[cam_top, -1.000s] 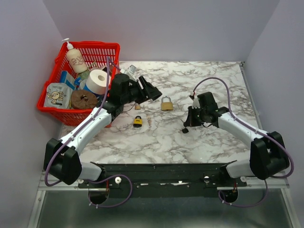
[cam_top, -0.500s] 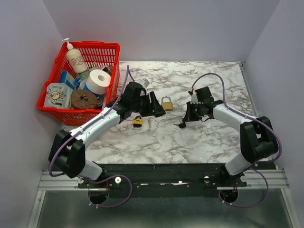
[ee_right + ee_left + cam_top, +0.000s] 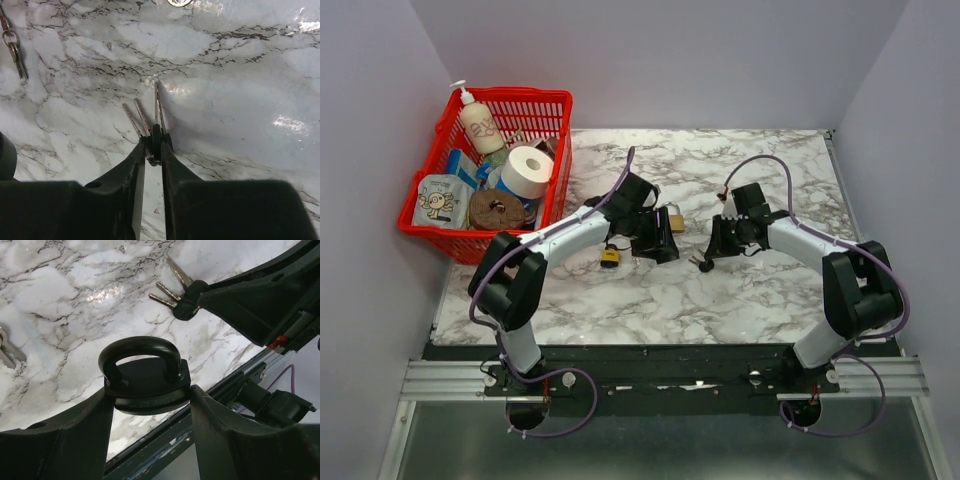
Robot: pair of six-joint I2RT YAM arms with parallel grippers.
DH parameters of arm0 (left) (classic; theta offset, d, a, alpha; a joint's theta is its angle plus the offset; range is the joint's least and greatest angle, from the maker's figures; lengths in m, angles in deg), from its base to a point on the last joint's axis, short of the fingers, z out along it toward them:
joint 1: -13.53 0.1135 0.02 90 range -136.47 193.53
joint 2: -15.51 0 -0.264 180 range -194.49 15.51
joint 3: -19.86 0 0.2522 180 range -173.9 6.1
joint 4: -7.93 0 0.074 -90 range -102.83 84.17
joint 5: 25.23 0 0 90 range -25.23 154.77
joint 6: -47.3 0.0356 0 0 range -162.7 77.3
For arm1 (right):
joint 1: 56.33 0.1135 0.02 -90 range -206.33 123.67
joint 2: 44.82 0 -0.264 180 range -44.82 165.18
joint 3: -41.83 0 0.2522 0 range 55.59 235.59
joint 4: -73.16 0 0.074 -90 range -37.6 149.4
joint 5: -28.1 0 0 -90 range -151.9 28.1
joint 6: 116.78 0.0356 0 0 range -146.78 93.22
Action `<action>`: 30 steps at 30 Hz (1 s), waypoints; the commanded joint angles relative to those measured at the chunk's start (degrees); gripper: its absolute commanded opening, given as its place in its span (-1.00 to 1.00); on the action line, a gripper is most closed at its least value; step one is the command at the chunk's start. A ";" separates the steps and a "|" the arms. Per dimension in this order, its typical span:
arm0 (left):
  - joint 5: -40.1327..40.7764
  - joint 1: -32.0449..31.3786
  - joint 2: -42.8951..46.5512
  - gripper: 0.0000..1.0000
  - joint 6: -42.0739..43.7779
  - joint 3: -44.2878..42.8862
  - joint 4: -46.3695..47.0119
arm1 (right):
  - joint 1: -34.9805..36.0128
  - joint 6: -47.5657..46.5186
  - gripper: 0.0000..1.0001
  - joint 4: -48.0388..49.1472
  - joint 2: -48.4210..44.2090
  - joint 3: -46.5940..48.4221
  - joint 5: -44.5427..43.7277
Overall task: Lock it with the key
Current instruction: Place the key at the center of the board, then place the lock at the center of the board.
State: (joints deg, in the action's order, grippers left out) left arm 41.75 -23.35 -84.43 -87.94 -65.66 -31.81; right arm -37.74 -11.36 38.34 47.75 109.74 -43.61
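In the left wrist view, my left gripper (image 3: 149, 396) is shut on a black padlock (image 3: 146, 376), its body wedged between both fingers with the shackle pointing away. In the top view this gripper (image 3: 658, 240) hangs mid-table just in front of a brass padlock (image 3: 672, 216). My right gripper (image 3: 154, 145) is shut on the black head of a bunch of silver keys (image 3: 158, 107), blades pointing away over the marble. It sits right of the left gripper in the top view (image 3: 705, 260). The keys also show in the left wrist view (image 3: 181, 302).
A small yellow-and-black padlock (image 3: 610, 257) and a loose key ring (image 3: 635, 258) lie left of the left gripper; the ring also shows in the right wrist view (image 3: 15, 52). A red basket (image 3: 555, 100) of household items stands at the back left. The walls are close on both sides.
My left arm has swung right and nearer, from beside the basket to in front of the brass padlock. My right gripper has shifted slightly left with the keys.
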 commanded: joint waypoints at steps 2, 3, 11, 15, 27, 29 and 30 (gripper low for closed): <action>-1.06 -1.26 -3.15 -0.99 -0.21 -4.69 -2.58 | -0.92 -0.13 -0.23 -0.56 1.12 1.48 0.44; -0.62 -1.43 -3.50 -0.99 -0.12 -4.78 -2.85 | -1.10 0.05 -0.02 -1.08 1.03 1.48 1.05; 2.45 -2.58 -8.33 -0.81 0.94 -8.12 -4.96 | -1.80 1.98 1.00 -1.53 -3.71 0.52 3.42; 3.95 -2.75 -9.92 -0.80 1.46 -8.74 -5.93 | -1.80 1.81 1.00 -1.35 -5.91 0.69 4.04; 6.68 -3.37 -15.37 -0.57 3.31 -13.84 -8.48 | -1.80 1.19 1.00 -0.30 -7.41 -0.54 5.36; 6.50 -3.37 -16.07 -0.47 3.13 -13.75 -8.65 | -1.89 1.02 1.00 -0.30 -7.15 -0.71 5.18; 6.42 -3.37 -16.25 -0.32 2.87 -13.40 -8.56 | -1.89 0.93 1.00 0.05 -6.97 -0.80 5.18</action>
State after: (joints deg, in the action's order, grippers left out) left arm 47.91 -26.15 -100.10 -85.25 -77.38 -39.52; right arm -39.21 -10.12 37.47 41.11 109.74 -39.55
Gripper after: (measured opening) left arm 0.650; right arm 0.997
